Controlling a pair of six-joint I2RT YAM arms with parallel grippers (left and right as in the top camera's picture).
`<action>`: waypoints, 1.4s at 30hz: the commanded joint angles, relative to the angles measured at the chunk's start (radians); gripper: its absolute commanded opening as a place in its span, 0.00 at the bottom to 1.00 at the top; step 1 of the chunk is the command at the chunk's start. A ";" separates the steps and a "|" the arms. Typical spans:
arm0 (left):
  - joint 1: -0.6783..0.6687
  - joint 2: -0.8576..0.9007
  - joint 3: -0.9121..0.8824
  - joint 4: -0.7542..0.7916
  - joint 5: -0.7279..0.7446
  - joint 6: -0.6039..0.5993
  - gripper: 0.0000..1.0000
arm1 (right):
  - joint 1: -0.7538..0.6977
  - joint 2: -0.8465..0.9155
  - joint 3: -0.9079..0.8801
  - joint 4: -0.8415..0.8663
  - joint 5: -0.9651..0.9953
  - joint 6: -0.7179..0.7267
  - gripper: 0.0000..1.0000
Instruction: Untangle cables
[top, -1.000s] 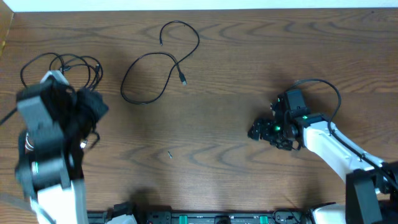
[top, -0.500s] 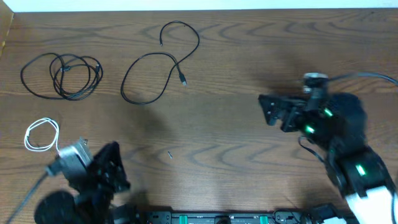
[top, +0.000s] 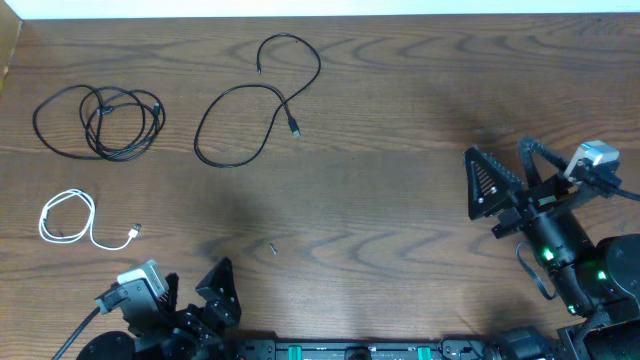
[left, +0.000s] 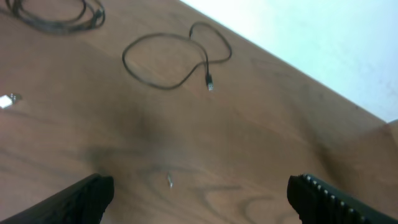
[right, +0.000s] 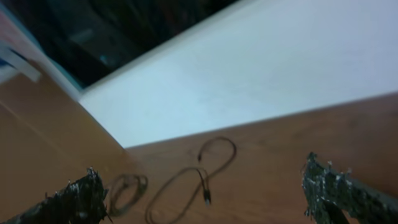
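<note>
Work surface: a brown wood-grain table (top: 400, 120), seen from overhead with the far edge at 12 o'clock.

Right arm: at about 4 o'clock, near the table's right edge. The right gripper (top: 500, 160) points towards 10 o'clock. Its jaws are spread wide with nothing between them. The right wrist view agrees, with one finger at each lower corner and the table and black cables visible in the distance between. It is well apart from every cable.

Left arm: at about 7 o'clock, against the near edge. The left gripper (top: 195, 285) has its jaws likewise parted and holds nothing. The left wrist view shows wood with a small pale fragment lying on it in the gap.

Cables, all lying flat and none touching another:
- Coiled black cable (top: 112, 152) at 10 o'clock, near the left edge, in several overlapping turns.
- Looped black cable (top: 283, 102) at 11 o'clock, just right of the coil. It forms one large loop and a smaller loop beyond it, with a plug end (top: 295, 129) pointing towards 6 o'clock.
- White cable (top: 44, 220) at 8 o'clock, directly below the coil. It forms a small ring with a short tail ending in a silver plug (top: 135, 232), and it is the cable nearest the left gripper.

Debris: one small pale fragment (top: 272, 248) at about 7 o'clock, close to centre. What it is cannot be told.
</note>
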 joint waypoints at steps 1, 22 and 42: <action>-0.003 -0.002 -0.005 -0.027 -0.010 0.017 0.95 | 0.003 -0.001 0.006 -0.038 0.019 -0.006 0.99; -0.003 -0.002 -0.005 -0.150 -0.010 0.017 0.95 | 0.001 0.000 0.005 -0.271 0.103 -0.019 0.99; -0.003 -0.002 -0.005 -0.150 -0.010 0.017 0.95 | -0.240 -0.351 -0.277 -0.212 0.132 -0.015 0.99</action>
